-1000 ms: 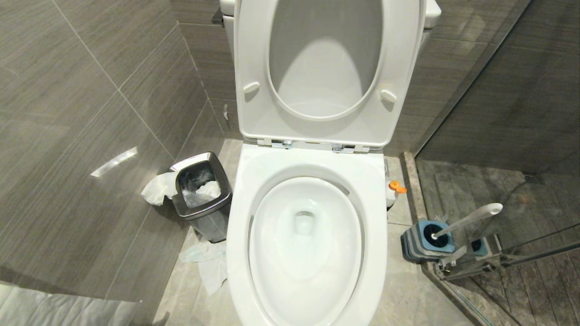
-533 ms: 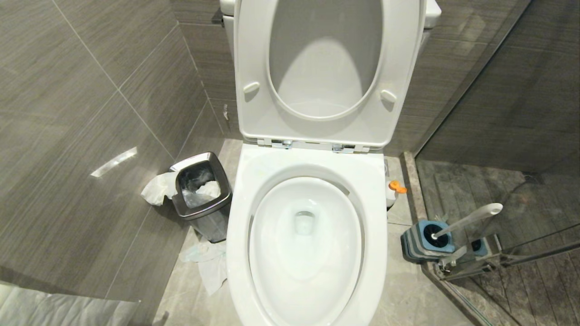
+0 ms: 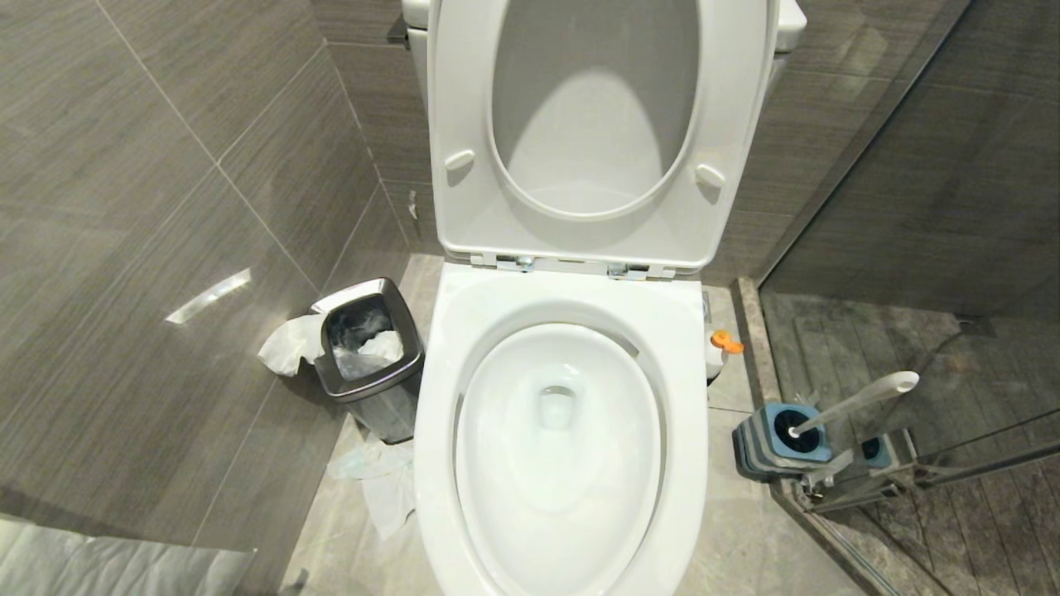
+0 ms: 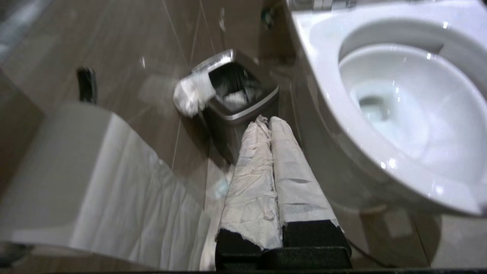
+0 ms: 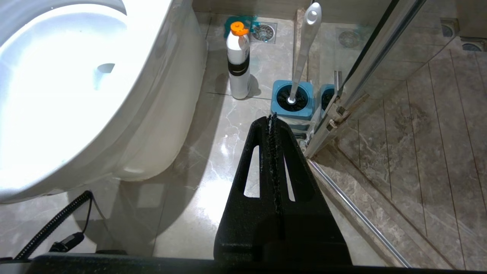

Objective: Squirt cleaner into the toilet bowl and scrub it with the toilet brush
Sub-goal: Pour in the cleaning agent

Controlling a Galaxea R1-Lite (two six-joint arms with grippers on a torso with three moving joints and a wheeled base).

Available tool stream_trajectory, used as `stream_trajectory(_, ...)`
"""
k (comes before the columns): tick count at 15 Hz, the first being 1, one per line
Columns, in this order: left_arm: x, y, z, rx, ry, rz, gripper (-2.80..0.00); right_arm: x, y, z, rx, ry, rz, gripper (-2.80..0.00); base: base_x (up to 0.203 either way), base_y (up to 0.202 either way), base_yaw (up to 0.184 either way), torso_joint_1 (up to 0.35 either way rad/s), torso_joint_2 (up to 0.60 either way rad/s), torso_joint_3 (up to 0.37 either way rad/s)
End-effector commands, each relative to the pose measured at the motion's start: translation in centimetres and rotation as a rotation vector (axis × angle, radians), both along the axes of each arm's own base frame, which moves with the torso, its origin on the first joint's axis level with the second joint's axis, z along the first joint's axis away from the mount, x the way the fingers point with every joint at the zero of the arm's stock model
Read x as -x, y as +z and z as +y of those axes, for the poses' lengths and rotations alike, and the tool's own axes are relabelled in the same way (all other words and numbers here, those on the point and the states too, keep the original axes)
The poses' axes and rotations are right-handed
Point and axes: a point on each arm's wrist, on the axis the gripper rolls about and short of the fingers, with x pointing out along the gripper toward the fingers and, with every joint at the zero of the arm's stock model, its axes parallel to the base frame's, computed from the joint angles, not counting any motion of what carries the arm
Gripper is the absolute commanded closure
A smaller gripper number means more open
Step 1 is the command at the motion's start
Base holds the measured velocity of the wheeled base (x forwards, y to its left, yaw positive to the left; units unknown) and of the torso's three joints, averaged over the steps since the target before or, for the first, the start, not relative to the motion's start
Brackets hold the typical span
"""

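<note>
Dead centre on the floor sits the toilet bowl [image 3: 560,447], seat and lid up. Left of it, by the wall, a steel waste bin [image 3: 368,356] with tissue. On its right, the toilet brush [image 3: 861,401] leans in its blue holder [image 3: 778,443]. Left gripper [image 4: 266,123], paper-wrapped, jaws pressed together, empty, near the bin. Right gripper [image 5: 272,120] clamped closed, empty, short of the holder.

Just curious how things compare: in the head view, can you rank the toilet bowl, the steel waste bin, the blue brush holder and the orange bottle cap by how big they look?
1. toilet bowl
2. steel waste bin
3. blue brush holder
4. orange bottle cap
</note>
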Motion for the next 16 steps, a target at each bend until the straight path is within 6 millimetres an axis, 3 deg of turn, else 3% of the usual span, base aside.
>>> stream_trajectory(1, -0.2, -0.8, 0.0, -0.001, 0.003, 0.071, 0.0, 0.0, 0.0, 0.0, 0.0, 0.0, -0.001, 0.0, 0.0, 0.0, 0.0, 0.0, 0.0, 0.0)
stream_trajectory(7, -0.3, -2.2, 0.1, -0.003, 0.062, 0.202, 0.0, 0.0, 0.0, 0.0, 0.0, 0.0, -0.001, 0.0, 0.0, 0.0, 0.0, 0.0, 0.0, 0.0)
stream_trajectory(16, -0.3, -2.2, 0.2, 0.038, 0.068, 0.203, 0.0, 0.0, 0.0, 0.0, 0.0, 0.0, -0.001, 0.0, 0.0, 0.0, 0.0, 0.0, 0.0, 0.0)
